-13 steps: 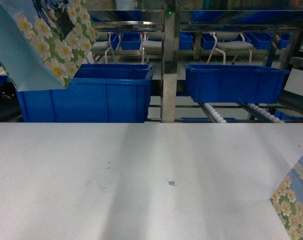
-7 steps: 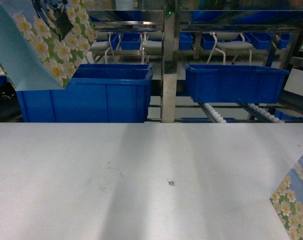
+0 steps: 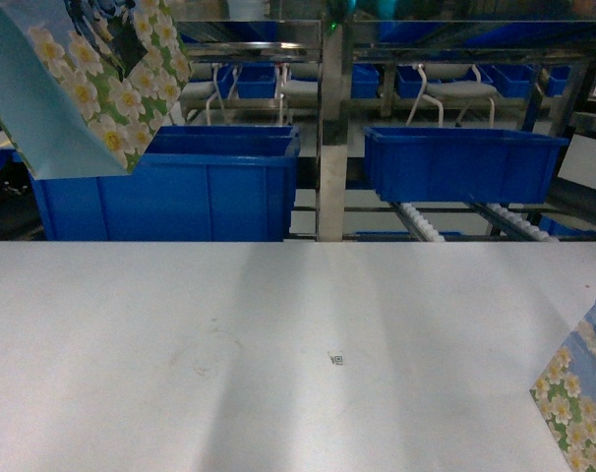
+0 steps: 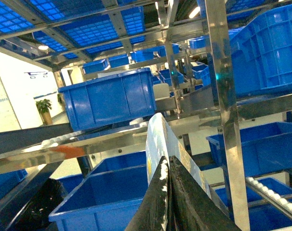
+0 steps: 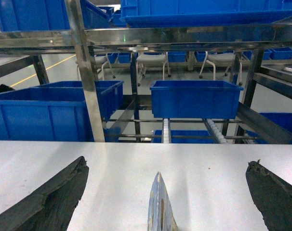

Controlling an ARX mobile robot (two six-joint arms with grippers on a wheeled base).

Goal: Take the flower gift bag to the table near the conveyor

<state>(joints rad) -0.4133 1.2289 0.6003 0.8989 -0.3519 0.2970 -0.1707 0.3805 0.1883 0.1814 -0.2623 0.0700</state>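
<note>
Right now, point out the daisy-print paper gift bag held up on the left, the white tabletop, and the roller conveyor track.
Daisy-print paper gift bag (image 3: 91,84): head view, on its flowered front panel.
White matte tabletop (image 3: 278,324): head view, on a bare patch near the middle.
White-roller conveyor track (image 3: 419,223): head view, on the rollers below the right blue crate.

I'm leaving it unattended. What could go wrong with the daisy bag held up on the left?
The left gripper pinches only a thin edge of the daisy-print paper gift bag, so it might slip or tear. It hangs in front of the big blue plastic crate, on the white table's side; a drop would likely land on or by the table. The open right gripper straddles a second daisy bag and could knock it.
</note>
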